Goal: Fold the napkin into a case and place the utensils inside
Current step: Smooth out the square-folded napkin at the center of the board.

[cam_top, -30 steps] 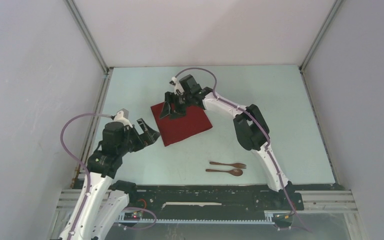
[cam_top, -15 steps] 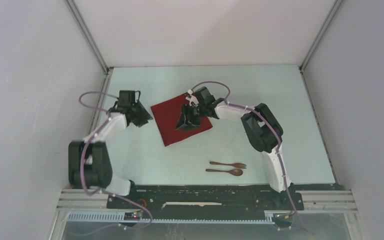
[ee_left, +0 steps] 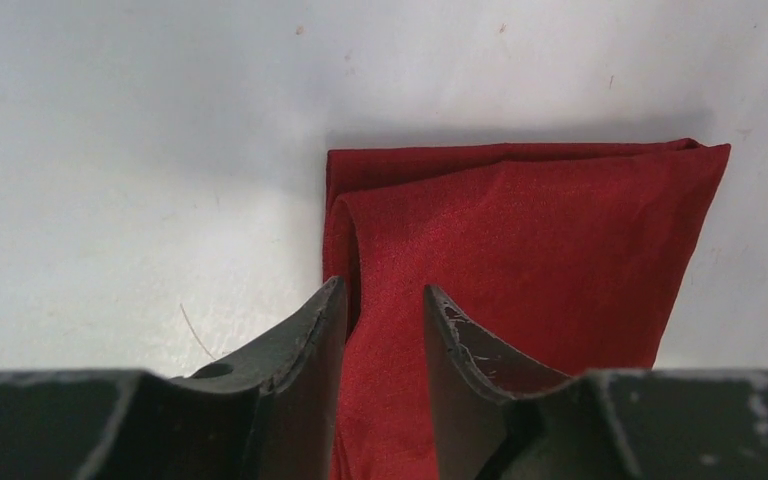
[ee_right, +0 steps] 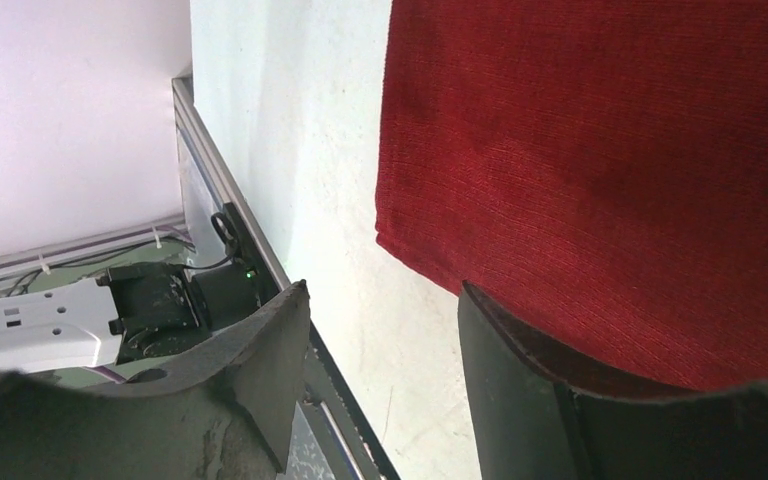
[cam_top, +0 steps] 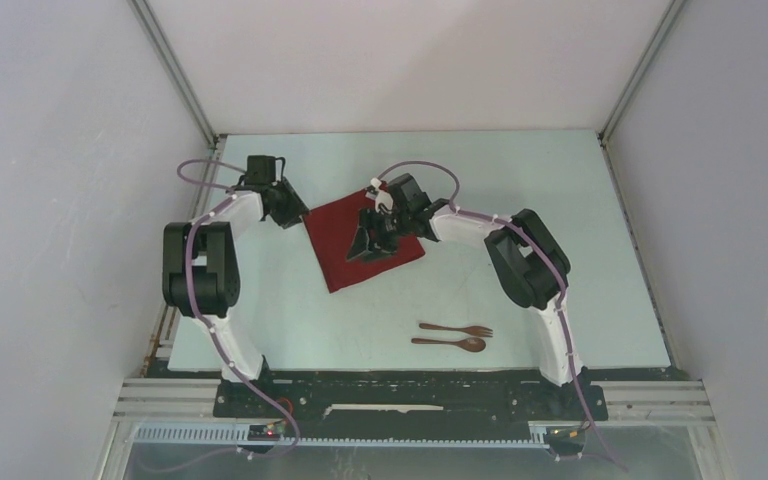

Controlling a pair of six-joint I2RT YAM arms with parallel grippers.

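The dark red napkin (cam_top: 345,250) lies folded into a rough square at the middle of the table. My left gripper (cam_top: 298,214) sits at its far left corner. In the left wrist view the jaws (ee_left: 383,287) have closed in on the napkin (ee_left: 520,240), with a ridge of cloth between the fingers. My right gripper (cam_top: 368,245) hangs low over the napkin's middle. Its jaws (ee_right: 382,287) stand apart over bare table, one finger over the napkin's (ee_right: 600,150) edge. The utensils, a brown fork (cam_top: 457,329) and spoon (cam_top: 450,343), lie side by side near the front.
White walls close in the table on three sides, with metal rails (cam_top: 192,225) along the left and right edges. A black rail with both arm bases runs along the front (cam_top: 410,395). The left arm's base (ee_right: 150,305) shows in the right wrist view.
My left arm has swung from the near left out to the napkin's far left corner, and its jaws have narrowed onto the cloth. The right gripper slid from the napkin's far edge towards its middle.
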